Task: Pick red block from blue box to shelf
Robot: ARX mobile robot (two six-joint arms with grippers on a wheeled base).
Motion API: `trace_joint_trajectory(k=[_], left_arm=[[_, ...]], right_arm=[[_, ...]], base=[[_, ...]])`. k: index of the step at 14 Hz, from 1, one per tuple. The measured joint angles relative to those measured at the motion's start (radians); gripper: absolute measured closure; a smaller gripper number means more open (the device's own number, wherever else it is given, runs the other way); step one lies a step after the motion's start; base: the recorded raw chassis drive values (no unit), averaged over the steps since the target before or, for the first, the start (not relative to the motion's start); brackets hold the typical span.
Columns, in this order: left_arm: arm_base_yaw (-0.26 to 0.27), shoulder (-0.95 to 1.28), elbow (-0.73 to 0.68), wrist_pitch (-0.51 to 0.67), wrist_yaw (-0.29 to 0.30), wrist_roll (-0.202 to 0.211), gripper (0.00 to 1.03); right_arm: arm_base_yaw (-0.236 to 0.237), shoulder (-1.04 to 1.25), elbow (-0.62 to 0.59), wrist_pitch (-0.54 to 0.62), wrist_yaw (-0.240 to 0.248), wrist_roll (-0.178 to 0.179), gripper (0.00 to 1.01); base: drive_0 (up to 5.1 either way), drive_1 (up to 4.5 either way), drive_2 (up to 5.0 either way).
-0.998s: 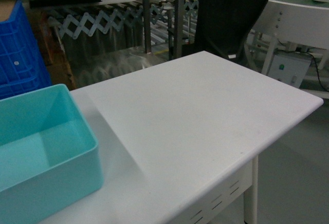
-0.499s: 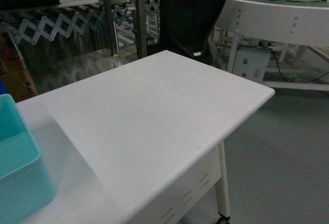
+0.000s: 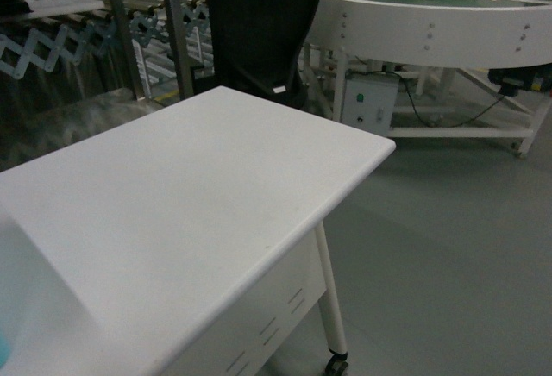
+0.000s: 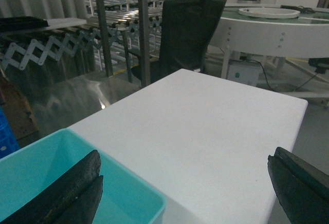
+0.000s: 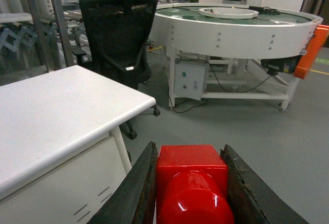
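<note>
In the right wrist view the glossy red block (image 5: 191,183) sits clamped between the two dark fingers of my right gripper (image 5: 188,148), stud toward the camera, held over the grey floor to the right of the white table (image 5: 51,116). My left gripper (image 4: 182,183) is open and empty above the table. Its left finger (image 4: 67,193) hangs over the turquoise blue box (image 4: 128,193), whose visible part is empty. The shelf's steel posts (image 3: 172,31) rise behind the table's far left. Neither gripper shows in the head view.
A black mesh office chair (image 3: 259,27) stands behind the table's far corner. A large round white conveyor table (image 3: 431,22) with a white control box (image 3: 369,104) under it fills the right background. Open grey floor (image 3: 448,247) lies right of the table; a caster (image 3: 336,366) sits under its leg.
The head view has swung to the right: the blue box slid off the left edge, dark blue crates left the view, and the round conveyor and floor came in.
</note>
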Motion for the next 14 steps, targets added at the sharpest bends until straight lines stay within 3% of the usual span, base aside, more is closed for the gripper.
trace_joint_trajectory(k=[14], left_arm=[[0.000, 0.000, 0.000, 0.000, 0.000, 0.000, 0.05]], right_arm=[[0.000, 0.000, 0.000, 0.000, 0.000, 0.000, 0.73]], base=[[-1.9, -1.86, -1.9]])
